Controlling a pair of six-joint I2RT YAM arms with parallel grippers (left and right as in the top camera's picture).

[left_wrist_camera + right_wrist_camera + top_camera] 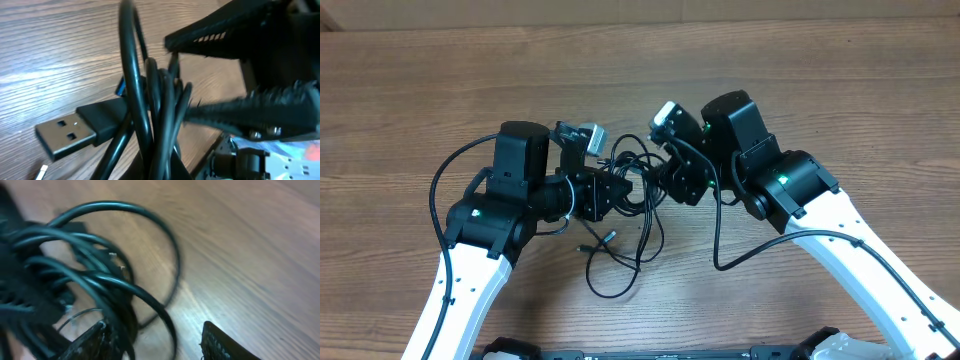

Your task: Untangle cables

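Clamping the left gripper shut on the cables, with several black strands running upright across its fingertips and a USB-A plug hanging in the air just beside that bundle. Holding the right gripper open, with bare wood showing between its fingers and blurred cable loops crossing over the one at the picture's left; cannot tell whether any strand is touching it. Facing both grippers inward at mid-table, with the knot bunching between and under them, one loose loop trailing toward the near edge and small plug ends resting just above it. Spreading outward, the table showing open wood grain toward the far edge and both sides, with the white arms reaching in from the near corners.
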